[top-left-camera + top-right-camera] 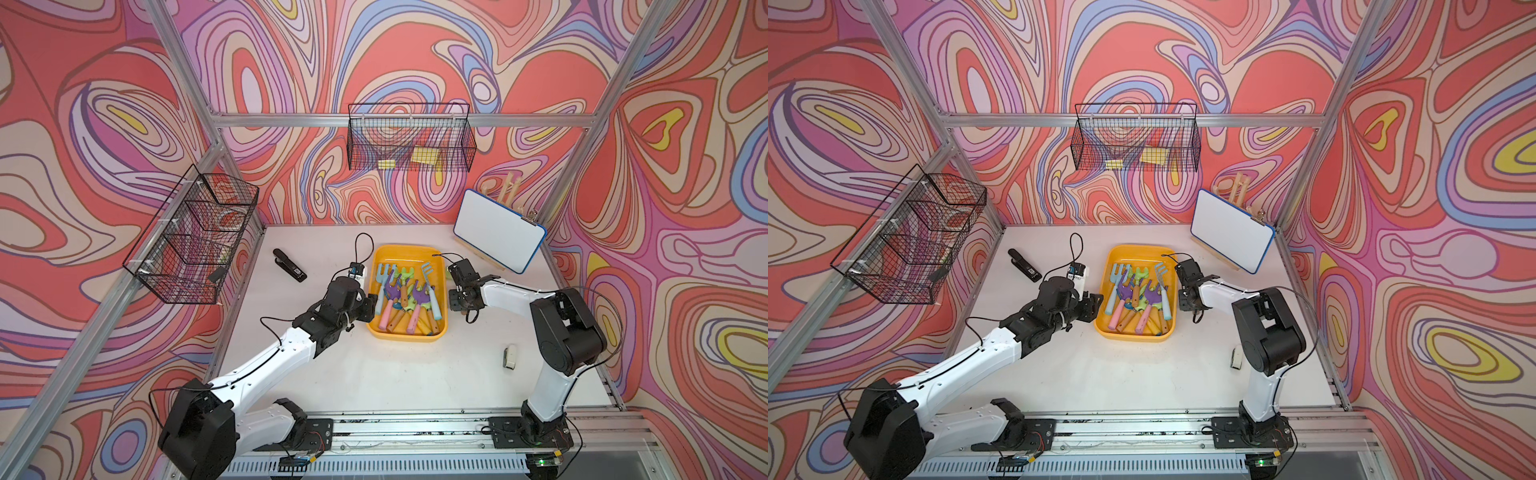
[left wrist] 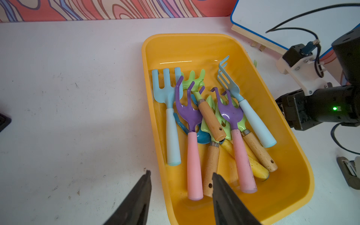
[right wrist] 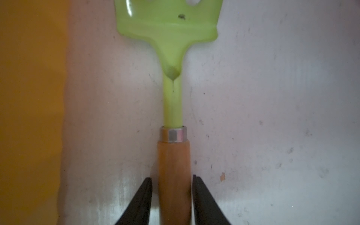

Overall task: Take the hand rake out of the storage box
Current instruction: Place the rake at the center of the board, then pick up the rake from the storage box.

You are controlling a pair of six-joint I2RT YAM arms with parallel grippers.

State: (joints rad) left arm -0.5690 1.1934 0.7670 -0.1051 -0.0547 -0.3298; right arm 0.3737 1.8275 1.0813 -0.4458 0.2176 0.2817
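The yellow-orange storage box [image 1: 409, 249] [image 1: 1142, 248] stands mid-table and holds several hand tools with pink, pale blue and wooden handles. A green hand rake [image 3: 172, 58] with a wooden handle [image 3: 173, 155] lies on the table outside the box, beside the box's wall [image 3: 29, 97]. My right gripper [image 3: 171, 177] [image 1: 457, 291] straddles that handle. Its jaws stand slightly apart from the wood, with a thin gap showing on one side. My left gripper [image 2: 181, 173] [image 1: 374, 305] is open over the box's near left rim [image 2: 153, 116], one finger over the table and one over the tools.
A black stapler [image 1: 289, 265] lies to the left of the box. A whiteboard on an easel [image 1: 498, 230] stands at the back right. A small white object [image 1: 510, 356] sits by the right arm. Wire baskets hang on the back wall [image 1: 409, 139] and on the left wall [image 1: 195, 237].
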